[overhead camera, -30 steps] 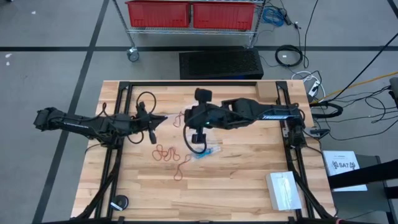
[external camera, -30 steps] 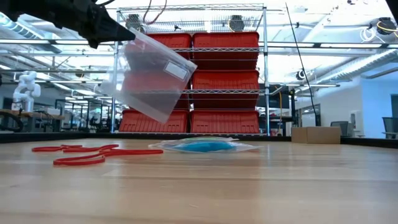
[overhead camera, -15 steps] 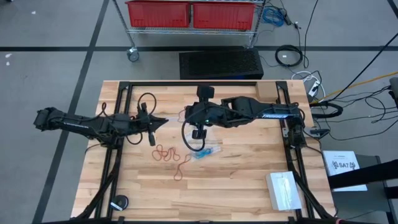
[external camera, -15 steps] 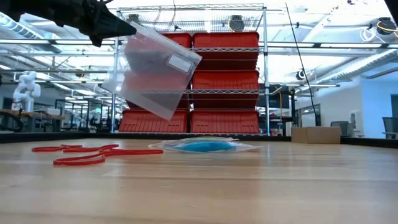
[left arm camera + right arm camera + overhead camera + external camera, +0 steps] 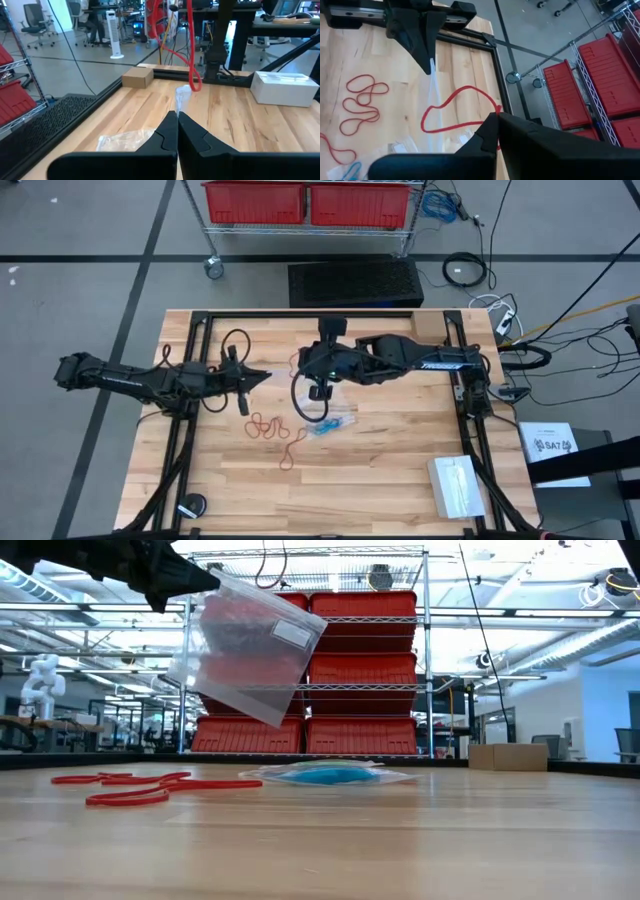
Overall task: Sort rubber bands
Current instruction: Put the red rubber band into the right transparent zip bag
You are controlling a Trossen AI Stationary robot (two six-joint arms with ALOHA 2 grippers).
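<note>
My left gripper is shut on a clear plastic bag, which hangs tilted above the table's middle. Just to its right, my right gripper is shut on one red rubber band, which dangles beside the bag. Several more red rubber bands lie loose on the wood below. The blue rubber bands lie inside a second clear bag flat on the table. No green bands show. My left gripper pinches the clear bag's top edge between its two shut fingers, coming level from the table's left. The bag hangs slanted below the fingers, clear of the table. My right gripper pinches the red rubber band at one point of its loop, slanting down from the table's right. The rest of the loop hangs slack below, lifted clear.
A white box sits at the near right corner and a small cardboard box at the far right. A black cable loop lies by the left arm. A shelf with red bins stands beyond the far edge.
My left gripper has turned a little in place, and the bag has swung with it, its labelled corner rising. My right gripper has also turned slightly, and the red band hanging from it has shifted along above the bag.
</note>
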